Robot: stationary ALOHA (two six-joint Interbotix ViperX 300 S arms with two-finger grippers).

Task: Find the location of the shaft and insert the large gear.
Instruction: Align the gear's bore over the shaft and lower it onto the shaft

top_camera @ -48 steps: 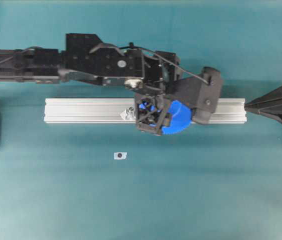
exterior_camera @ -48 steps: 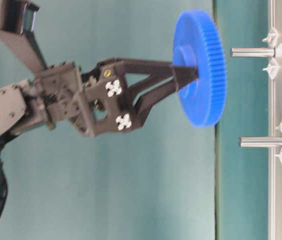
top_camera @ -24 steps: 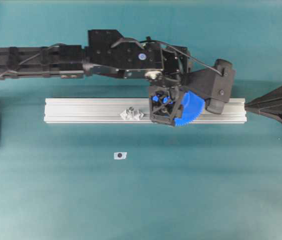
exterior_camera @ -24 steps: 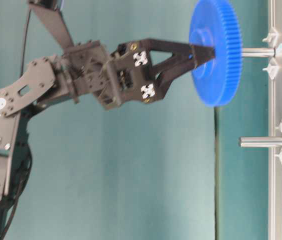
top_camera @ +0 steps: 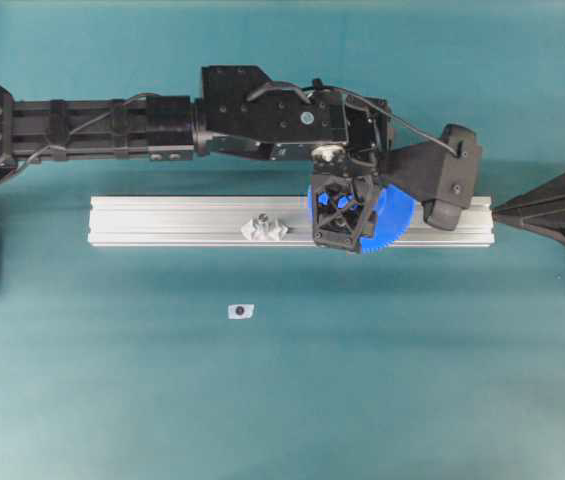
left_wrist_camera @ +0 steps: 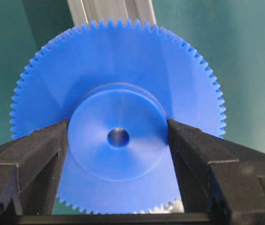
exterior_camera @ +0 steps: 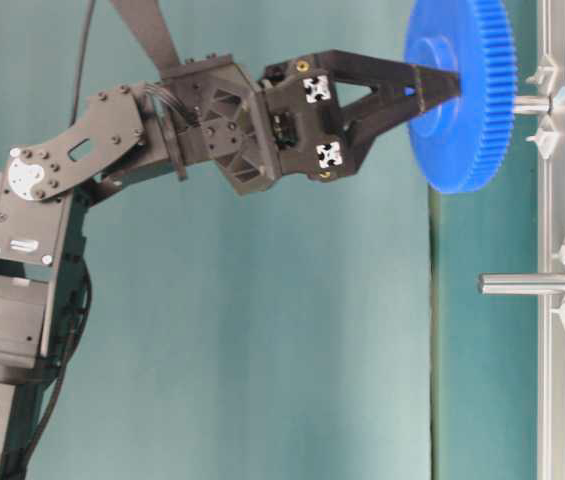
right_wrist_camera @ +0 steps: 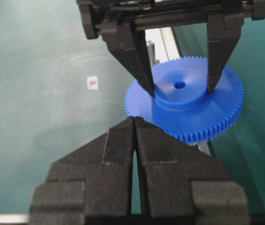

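Observation:
The large gear (exterior_camera: 462, 130) is a bright blue toothed disc, held flat just above the aluminium rail (top_camera: 162, 222). My left gripper (exterior_camera: 440, 90) is shut on its raised hub, one finger on each side, as the left wrist view (left_wrist_camera: 118, 137) shows. The shaft (exterior_camera: 532, 103) is a thin silvery pin between two diamond mounts; its tip is not yet inside the gear, and no metal shows in the centre hole (left_wrist_camera: 118, 137). From overhead the gear (top_camera: 390, 218) hides the shaft. My right gripper (right_wrist_camera: 135, 121) is shut and empty, parked at the rail's right end (top_camera: 499, 210).
A second silvery pin (exterior_camera: 527, 284) with its own mounts (top_camera: 267, 228) stands on the rail left of the gear. A small white tag (top_camera: 241, 311) lies on the teal mat in front of the rail. The left arm (top_camera: 112, 125) stretches along behind the rail.
My left gripper has carried the gear to the right along the rail and down towards it. The gear, earlier short of the shaft's tip, is now down near the shaft, but not yet on it. The right arm has not moved.

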